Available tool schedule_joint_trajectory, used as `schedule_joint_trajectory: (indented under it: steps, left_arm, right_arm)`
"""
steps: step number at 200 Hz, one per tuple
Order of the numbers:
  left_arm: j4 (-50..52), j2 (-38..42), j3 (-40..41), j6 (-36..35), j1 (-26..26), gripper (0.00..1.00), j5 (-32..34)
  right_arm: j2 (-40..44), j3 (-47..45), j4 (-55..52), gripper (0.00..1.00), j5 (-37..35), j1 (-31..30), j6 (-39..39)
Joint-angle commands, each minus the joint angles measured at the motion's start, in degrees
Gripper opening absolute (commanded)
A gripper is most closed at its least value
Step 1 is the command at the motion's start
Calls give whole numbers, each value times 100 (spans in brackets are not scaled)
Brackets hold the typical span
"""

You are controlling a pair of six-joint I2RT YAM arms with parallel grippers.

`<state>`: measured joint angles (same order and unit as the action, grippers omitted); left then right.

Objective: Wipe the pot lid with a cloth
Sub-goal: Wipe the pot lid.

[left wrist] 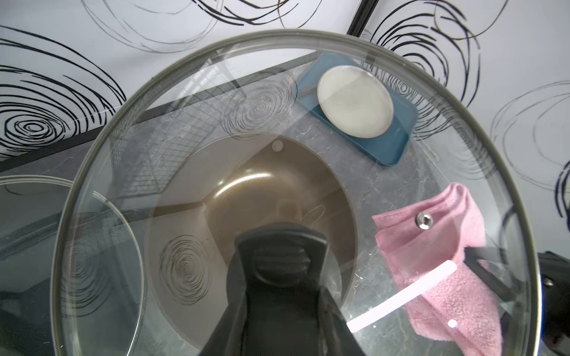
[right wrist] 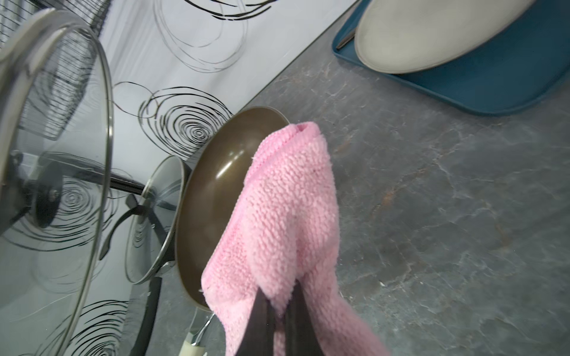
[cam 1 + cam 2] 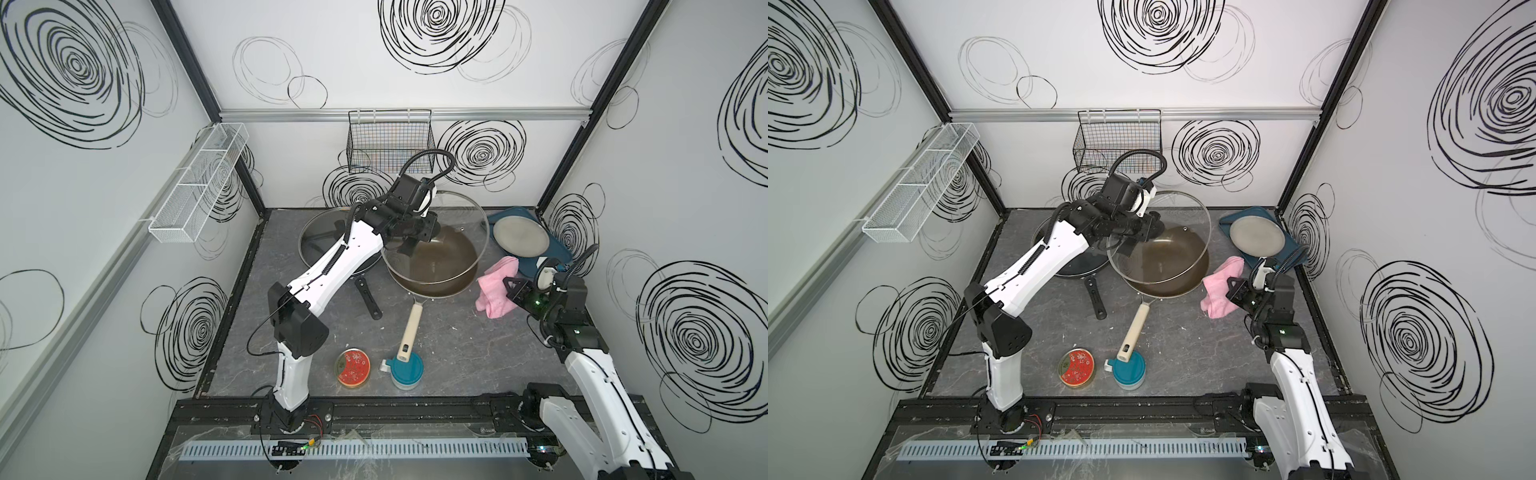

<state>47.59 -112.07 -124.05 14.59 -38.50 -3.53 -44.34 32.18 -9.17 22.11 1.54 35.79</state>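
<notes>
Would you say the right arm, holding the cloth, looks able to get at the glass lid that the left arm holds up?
Probably yes. The lid hangs tilted over the brown pan, its glass face turned towards the cloth pinched in the right end effector; only open space lies between.

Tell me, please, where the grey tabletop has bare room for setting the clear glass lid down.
The widest bare patch of grey tabletop is front right, bordered by the brown pan and its cream handle, the teal-lidded jar, the pink cloth and the right arm. The back is crowded: black lidded pan, brown pan, blue tray, grey plate.
</notes>
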Motion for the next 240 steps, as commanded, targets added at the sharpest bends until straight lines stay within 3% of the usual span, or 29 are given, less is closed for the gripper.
schedule_joint_trajectory:
  steps: [1,43,115,171,240]
  left_arm:
    - [-1142,577,-111,158,-72,0,-280]
    - [-1321,723,82,248,-250,0,-339]
    - [-1753,941,411,474,-290,0,-627]
    - [-1885,933,385,611,-366,0,-833]
    - [-2195,916,406,841,-504,0,-1091]
  right_arm:
    - [-32,-86,1269,0,791,69,541]
    - [-625,-106,2902,0,1414,85,1370]
    - [-1107,47,4118,0,2276,-34,2018]
    - [-1472,107,4853,0,2287,-522,2173]
    - [-2573,444,5849,0,2153,-1085,2426]
